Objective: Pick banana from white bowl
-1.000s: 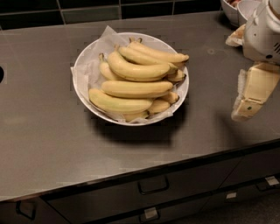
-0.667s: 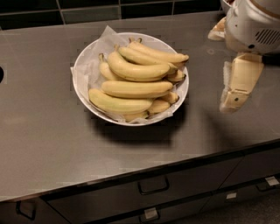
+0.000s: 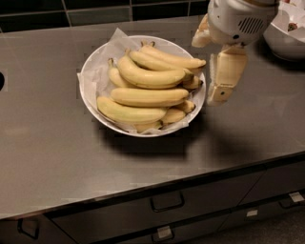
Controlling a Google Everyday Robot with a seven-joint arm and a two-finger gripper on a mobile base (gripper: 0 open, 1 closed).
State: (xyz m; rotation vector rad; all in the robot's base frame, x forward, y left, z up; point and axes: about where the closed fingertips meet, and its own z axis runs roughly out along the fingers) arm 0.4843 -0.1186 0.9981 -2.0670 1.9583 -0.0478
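The white bowl point(image 3: 87, 71), wide, shallow and lined with crinkled white paper, sits on the dark counter left of centre and holds several bananas. The plump, strongly curved banana point(image 3: 147, 76) lies on top of the pile, its short stem pointing up-left. My gripper point(image 3: 208, 71) hangs from the white arm head at the upper right, just beyond the bowl's right rim and above the counter. Its cream fingers point(image 3: 226, 71) are spread apart and hold nothing. It touches no banana.
A smaller white bowl point(image 3: 286, 40) stands at the back right corner. A dark tiled wall point(image 3: 95, 12) runs behind the counter. Drawers with handles point(image 3: 167, 202) sit below the counter's front edge. A dark sink opening point(image 3: 1, 81) is at the far left.
My gripper has moved left, from the counter's right side to just beside the bowl's right rim. The bowl and bananas have not moved.
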